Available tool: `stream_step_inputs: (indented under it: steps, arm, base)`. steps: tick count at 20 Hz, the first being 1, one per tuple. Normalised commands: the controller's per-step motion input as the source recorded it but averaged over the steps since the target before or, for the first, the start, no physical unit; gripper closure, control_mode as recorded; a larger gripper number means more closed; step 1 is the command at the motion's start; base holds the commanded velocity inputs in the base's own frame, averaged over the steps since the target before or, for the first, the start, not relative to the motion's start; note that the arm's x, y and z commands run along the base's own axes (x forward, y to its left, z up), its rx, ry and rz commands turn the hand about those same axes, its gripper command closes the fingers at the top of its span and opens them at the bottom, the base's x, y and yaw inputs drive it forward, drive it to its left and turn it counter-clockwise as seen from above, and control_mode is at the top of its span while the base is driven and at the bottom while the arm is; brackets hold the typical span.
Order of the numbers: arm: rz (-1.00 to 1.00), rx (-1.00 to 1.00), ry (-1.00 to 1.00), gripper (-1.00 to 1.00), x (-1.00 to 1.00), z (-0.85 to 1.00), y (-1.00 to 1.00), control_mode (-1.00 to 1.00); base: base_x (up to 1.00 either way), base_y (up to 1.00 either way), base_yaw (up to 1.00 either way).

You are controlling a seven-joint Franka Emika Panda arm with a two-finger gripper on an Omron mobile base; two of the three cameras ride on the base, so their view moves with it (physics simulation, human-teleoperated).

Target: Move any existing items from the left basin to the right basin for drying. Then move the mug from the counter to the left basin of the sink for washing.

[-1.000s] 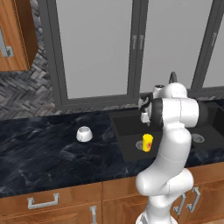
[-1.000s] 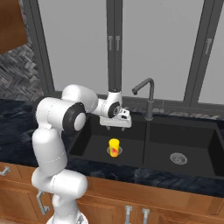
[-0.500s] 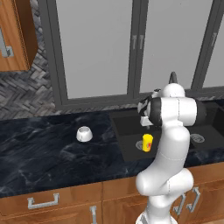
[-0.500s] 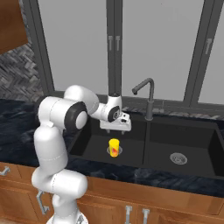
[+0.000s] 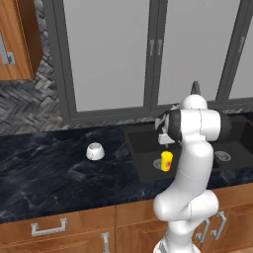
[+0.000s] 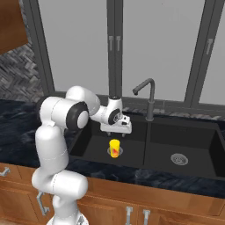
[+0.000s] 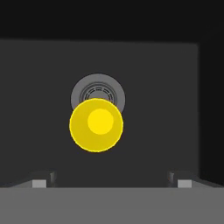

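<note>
Directly below the wide-open, empty gripper (image 7: 111, 183), between its jaws' line and slightly off toward one tip, yellow cup (image 7: 96, 125) stands upright on the left basin (image 6: 90, 143) drain, so an uncentered descent could clip its rim and topple it.
</note>
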Motion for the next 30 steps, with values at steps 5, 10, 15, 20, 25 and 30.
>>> stream_step_inputs:
  steps: [5, 10, 15, 20, 25, 30]
  arm:
    - [0.00, 0.00, 0.00, -1.00, 0.04, -0.09, 0.00, -1.00]
    - [0.00, 0.00, 0.00, -1.00, 0.03, -0.07, 0.00, -1.00]
    - [0.00, 0.00, 0.00, -1.00, 0.00, -0.10, 0.00, -1.00]
    - [0.00, 0.00, 0.00, -1.00, 0.00, -0.07, -0.01, -1.00]
    - [0.00, 0.00, -0.01, -1.00, 0.01, -0.05, -0.01, -1.00]
    - [0.00, 0.00, 0.00, -1.00, 0.00, -0.07, -0.02, -1.00]
  base:
    - [0.00, 0.00, 0.00]
    - [0.00, 0.00, 0.00]
    - [0.00, 0.00, 0.00]
    - [0.00, 0.00, 0.00]
    - [0.00, 0.00, 0.00]
    - [0.00, 0.00, 0.00]
